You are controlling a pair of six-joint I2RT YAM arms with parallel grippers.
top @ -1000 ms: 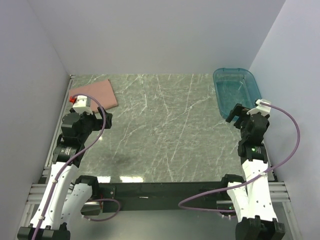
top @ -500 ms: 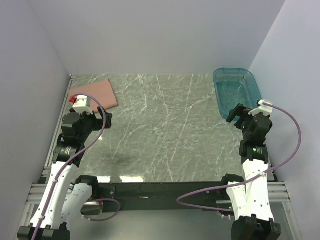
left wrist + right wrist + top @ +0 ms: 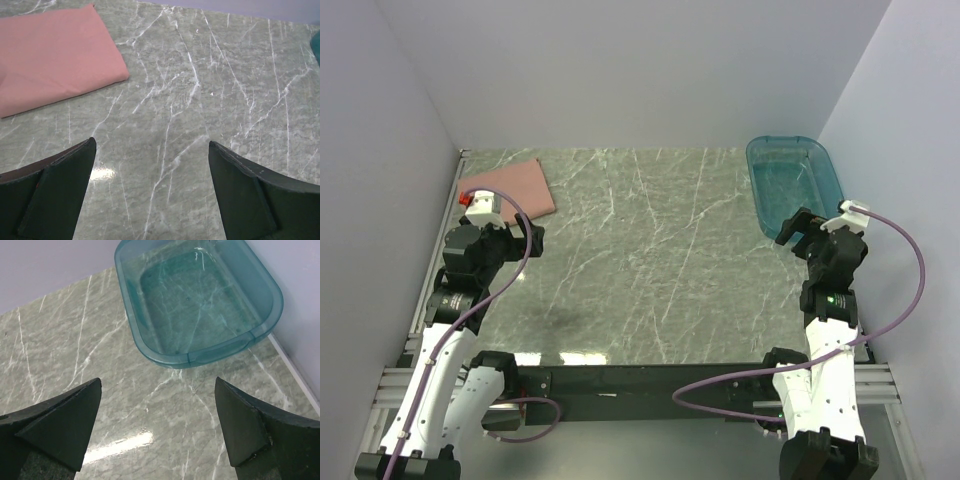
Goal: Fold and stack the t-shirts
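Observation:
A folded salmon-pink t-shirt (image 3: 515, 186) lies flat at the far left corner of the marble table; the left wrist view shows it (image 3: 52, 55) at upper left, its print hidden. My left gripper (image 3: 525, 236) is open and empty, just in front of the shirt and apart from it; in its wrist view the gripper (image 3: 151, 150) has bare marble between its fingers. My right gripper (image 3: 792, 226) is open and empty, near the front edge of the teal bin. Its wrist view (image 3: 157, 390) shows only table between the fingers.
An empty translucent teal bin (image 3: 756, 172) stands at the far right, also in the right wrist view (image 3: 131, 305). Grey walls close in on the left, back and right. The marble table (image 3: 650, 260) lies between the arms.
My right gripper has drifted slightly to the right and nearer the bin's front edge. The left arm and the shirt have not moved.

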